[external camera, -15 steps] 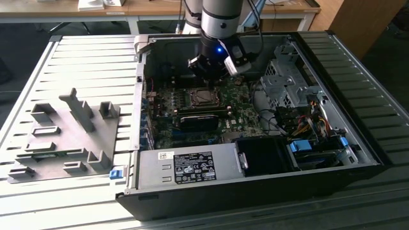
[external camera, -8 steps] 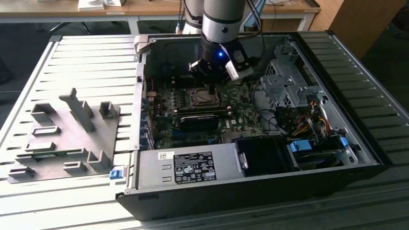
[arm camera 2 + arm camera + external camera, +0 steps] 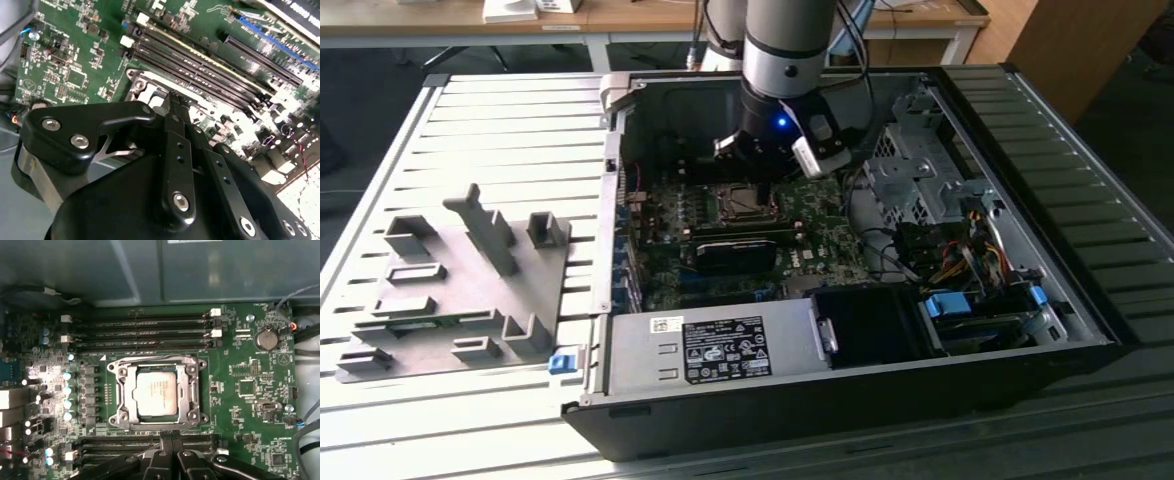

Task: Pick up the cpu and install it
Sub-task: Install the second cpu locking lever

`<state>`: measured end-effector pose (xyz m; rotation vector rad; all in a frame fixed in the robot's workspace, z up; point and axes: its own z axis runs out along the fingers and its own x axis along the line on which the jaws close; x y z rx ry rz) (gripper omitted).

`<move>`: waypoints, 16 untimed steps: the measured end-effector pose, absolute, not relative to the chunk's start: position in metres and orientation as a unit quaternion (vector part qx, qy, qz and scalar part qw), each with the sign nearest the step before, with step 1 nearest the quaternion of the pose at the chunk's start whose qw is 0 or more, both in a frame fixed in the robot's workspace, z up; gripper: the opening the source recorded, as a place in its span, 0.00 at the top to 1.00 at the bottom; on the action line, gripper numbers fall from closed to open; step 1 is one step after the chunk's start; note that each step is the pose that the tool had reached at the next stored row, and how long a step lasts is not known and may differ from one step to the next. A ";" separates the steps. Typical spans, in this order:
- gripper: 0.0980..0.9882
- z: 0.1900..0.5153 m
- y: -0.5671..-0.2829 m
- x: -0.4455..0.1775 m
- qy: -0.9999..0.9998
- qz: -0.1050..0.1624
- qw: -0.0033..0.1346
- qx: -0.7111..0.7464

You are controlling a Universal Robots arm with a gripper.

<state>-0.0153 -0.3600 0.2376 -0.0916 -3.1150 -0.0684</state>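
The black gripper (image 3: pixel 167 442) hangs with its fingertips pressed together, grasping nothing, inside the open black computer case (image 3: pixel 1067 330). Just beyond those tips, the square silvery-grey cpu (image 3: pixel 156 394) lies flat in the bright metal socket frame (image 3: pixel 192 390) on the green motherboard (image 3: pixel 245 405).

I am seeing cpu (image 3: pixel 156 393) showing matt silvery metal top; socket frame (image 3: pixel 190 390) gleaming as bare metal; gripper (image 3: pixel 175 100) looking like matt black plastic; motherboard (image 3: pixel 240 405) shining glossy green; table (image 3: pixel 467 150) appearing as ribbed grey metal.
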 end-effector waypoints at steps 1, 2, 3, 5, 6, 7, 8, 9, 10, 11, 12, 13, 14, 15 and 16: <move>0.99 0.237 -0.361 -0.017 -0.999 -0.022 0.012 -0.029; 0.99 0.237 -0.361 -0.019 -0.999 -0.022 0.012 -0.029; 0.99 0.237 -0.362 -0.020 -0.999 -0.022 0.012 -0.029; 0.99 0.237 -0.364 -0.023 -0.999 -0.023 0.012 -0.029; 0.99 0.237 -0.366 -0.024 -0.999 -0.023 0.012 -0.029; 0.99 0.237 -0.367 -0.025 -0.999 -0.023 0.012 -0.028; 0.99 0.237 -0.368 -0.027 -0.999 -0.023 0.012 -0.028; 0.99 0.236 -0.369 -0.029 -0.999 -0.023 0.012 -0.028; 0.99 0.236 -0.369 -0.032 -0.999 -0.023 0.012 -0.028; 0.99 0.236 -0.370 -0.034 -0.999 -0.023 0.012 -0.028; 0.99 0.236 -0.370 -0.036 -0.999 -0.023 0.012 -0.028; 0.99 0.235 -0.371 -0.037 -0.999 -0.023 0.012 -0.028; 0.99 0.234 -0.371 -0.038 -0.999 -0.024 0.012 -0.028; 0.99 0.233 -0.371 -0.038 -0.999 -0.024 0.012 -0.028; 0.99 0.232 -0.371 -0.038 -0.999 -0.024 0.012 -0.028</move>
